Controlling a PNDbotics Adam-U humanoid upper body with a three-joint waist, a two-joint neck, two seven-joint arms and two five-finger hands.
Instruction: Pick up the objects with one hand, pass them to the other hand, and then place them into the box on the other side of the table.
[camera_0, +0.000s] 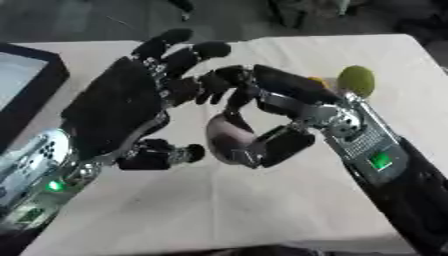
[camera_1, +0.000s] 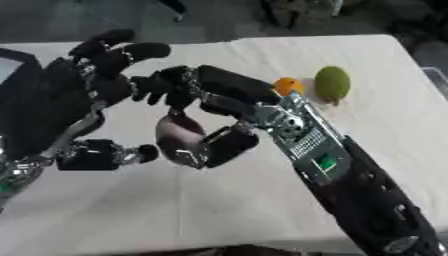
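The right hand (camera_0: 284, 107) pinches a pale rounded object (camera_0: 229, 139) above the table (camera_0: 219, 210) while the left hand (camera_0: 122, 107) waits spread beside it, so the handover needs the left fingers curled around it before the right lets go

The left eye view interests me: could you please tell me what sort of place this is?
Probably a robot test bench: a table under white cloth, a dark box at its left edge, and fruit-like props.

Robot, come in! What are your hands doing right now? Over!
Right hand fingers curled round pinkish round object. Left hand open beside it, ready. Green fruit, orange one waiting behind.
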